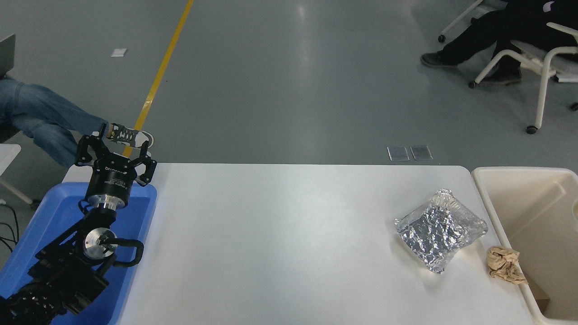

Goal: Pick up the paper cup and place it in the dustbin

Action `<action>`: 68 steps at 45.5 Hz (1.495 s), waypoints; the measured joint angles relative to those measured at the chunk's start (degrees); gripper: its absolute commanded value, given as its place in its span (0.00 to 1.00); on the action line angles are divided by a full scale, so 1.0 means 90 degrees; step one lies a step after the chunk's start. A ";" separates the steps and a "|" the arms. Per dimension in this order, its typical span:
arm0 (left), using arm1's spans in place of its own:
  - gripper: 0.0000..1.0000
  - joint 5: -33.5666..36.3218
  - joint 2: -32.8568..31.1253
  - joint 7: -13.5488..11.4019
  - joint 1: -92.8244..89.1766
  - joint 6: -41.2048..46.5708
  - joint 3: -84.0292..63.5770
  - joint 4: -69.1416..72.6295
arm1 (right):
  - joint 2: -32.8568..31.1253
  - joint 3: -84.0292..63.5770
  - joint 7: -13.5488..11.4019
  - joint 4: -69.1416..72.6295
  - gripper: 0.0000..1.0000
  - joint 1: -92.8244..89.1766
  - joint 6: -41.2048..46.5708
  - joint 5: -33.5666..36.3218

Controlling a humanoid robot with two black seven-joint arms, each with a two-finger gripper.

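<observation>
The cream-beige dustbin (pixel 485 185) stands against the table's right edge, its inside partly in view. The paper cup is out of view. My right arm and gripper are out of view too. My left gripper (pixel 113 146) is parked at the lower left over the blue bin, with its fingers spread open and empty.
A crinkled silver foil packet (pixel 440 235) lies on the white table (pixel 280 243) near the dustbin. A crumpled brown paper wad (pixel 505 264) lies beside the dustbin's rim. A blue plastic bin (pixel 54 216) sits at the left. People sit at the far left and far right.
</observation>
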 measured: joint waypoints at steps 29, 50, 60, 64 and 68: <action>0.99 0.0002 0.0000 0.0000 0.0000 0.0001 0.0000 0.0000 | 0.0648 0.1690 0.0007 -0.2709 0.00 -0.2486 -0.0184 -0.0484; 0.99 0.0001 0.0000 0.0000 0.0000 0.0001 0.0000 0.0000 | 0.0996 0.2254 0.0007 -0.3577 0.00 -0.3280 -0.0222 -0.0550; 0.99 0.0001 0.0000 0.0000 0.0000 0.0001 0.0000 0.0000 | 0.1035 0.2342 0.0010 -0.3658 0.55 -0.3332 -0.0228 -0.0553; 0.99 0.0001 0.0000 0.0000 0.0000 0.0001 0.0000 0.0000 | 0.1041 0.2364 0.0009 -0.3664 0.69 -0.3315 -0.0230 -0.0552; 0.99 0.0002 0.0000 0.0000 0.0000 0.0001 0.0000 0.0000 | 0.1041 0.2381 0.0010 -0.3671 0.78 -0.3265 -0.0234 -0.0550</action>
